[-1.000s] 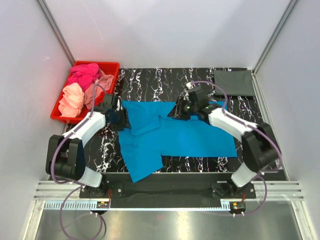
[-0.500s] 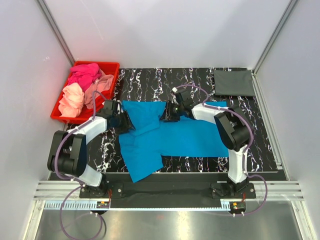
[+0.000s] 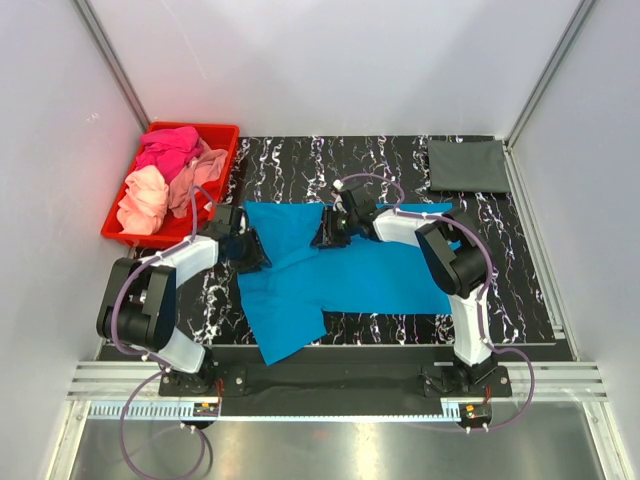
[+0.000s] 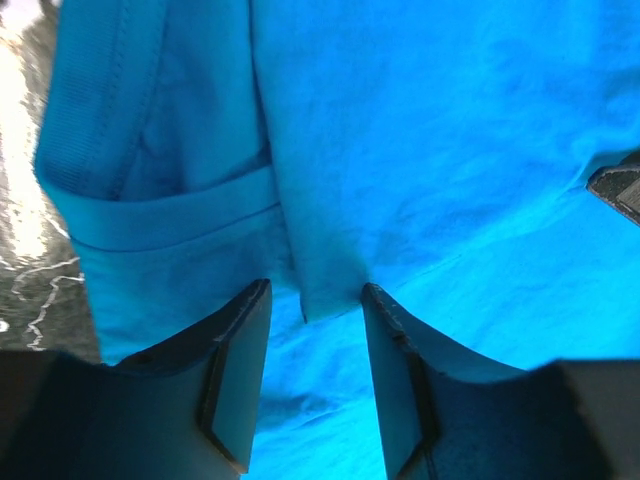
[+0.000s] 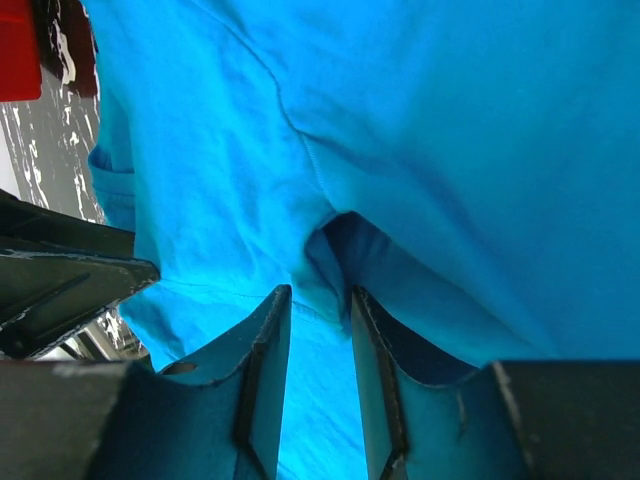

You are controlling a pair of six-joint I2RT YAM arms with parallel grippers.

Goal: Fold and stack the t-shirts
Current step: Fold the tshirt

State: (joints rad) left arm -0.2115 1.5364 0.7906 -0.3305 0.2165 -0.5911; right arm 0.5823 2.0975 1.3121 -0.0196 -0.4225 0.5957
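Blue t-shirt [image 3: 380, 275] looks light and floppy, spread on the bench [image 3: 290, 160] right under both arms, so I'd pinch doubled edges: left end effector [image 4: 312, 300] half-open astride one, right end effector [image 5: 318, 300] narrowed around a pucker, can't tell if it's gripping.

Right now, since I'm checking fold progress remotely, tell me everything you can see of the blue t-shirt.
The blue t-shirt is bright, soft knit cloth with stitched hems. It lies mostly flat and lightly creased across the black marbled table. Its left part is folded over itself, and one flap reaches the table's near edge. The left claw and right claw are both down on it, each straddling a raised fold. Whether either pinches the cloth cannot be told.
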